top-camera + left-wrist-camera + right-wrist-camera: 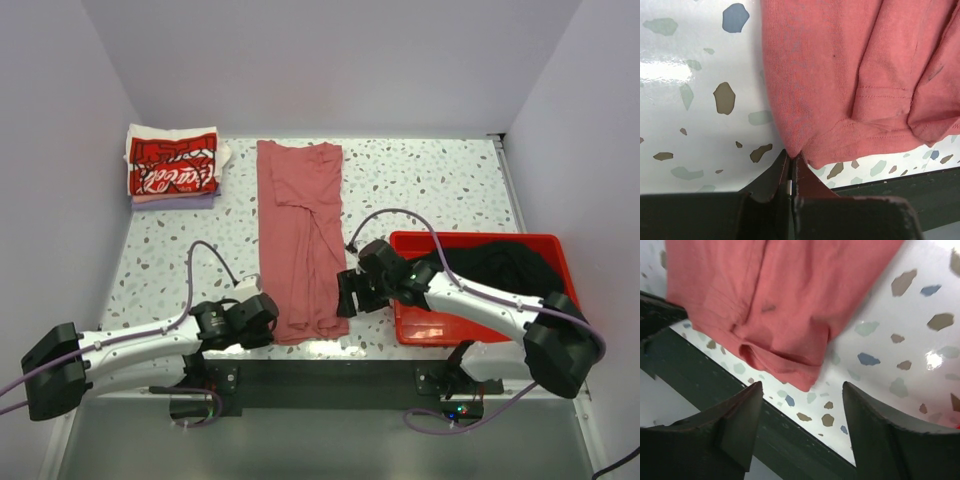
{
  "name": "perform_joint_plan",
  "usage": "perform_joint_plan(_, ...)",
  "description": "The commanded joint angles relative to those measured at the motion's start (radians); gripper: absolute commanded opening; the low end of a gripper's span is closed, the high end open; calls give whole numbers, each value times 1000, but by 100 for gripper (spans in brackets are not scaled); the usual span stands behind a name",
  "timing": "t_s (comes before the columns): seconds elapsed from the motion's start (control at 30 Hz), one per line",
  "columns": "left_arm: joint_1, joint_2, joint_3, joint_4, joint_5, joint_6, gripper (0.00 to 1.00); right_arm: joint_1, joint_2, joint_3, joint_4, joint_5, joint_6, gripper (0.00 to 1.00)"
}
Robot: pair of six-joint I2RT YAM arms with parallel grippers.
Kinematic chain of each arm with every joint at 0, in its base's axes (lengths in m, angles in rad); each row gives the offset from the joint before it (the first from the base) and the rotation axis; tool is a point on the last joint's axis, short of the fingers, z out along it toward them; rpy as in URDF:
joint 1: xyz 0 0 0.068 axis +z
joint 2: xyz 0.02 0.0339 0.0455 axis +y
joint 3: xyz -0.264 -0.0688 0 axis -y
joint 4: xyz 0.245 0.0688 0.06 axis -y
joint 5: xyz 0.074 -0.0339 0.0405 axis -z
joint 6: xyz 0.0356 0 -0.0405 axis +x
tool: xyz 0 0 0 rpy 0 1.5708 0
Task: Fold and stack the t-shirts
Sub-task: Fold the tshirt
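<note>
We see the dusty-red t-shirt (pixel 300 230) lying as a long narrow strip mid-desk (pixel 430 185), our left gripper (pixel 791 160) clenched on its near left corner and our right gripper (pixel 802 386) spread open at its near right corner.

Bright, even light falls from above. The glossy table (pixel 430 190) shows white glare along its near edge and in patches in both wrist views. Shadows are soft; wrist-view foregrounds are dark and slightly blurred.
</note>
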Motion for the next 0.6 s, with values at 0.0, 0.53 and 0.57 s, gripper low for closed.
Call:
perform_joint_plan(0.0,-2,-13,-26,2,-7,-10,0,38,24,-24,8,22,31,66)
perform_joint_plan(0.53,-2,-37,-58,43,27,-11,0,115,209,-49,149,13,24,49)
perform_joint_plan(0.57,-2,-36,-58,39,27,-14,0,117,215,-49,146,10,30,43)
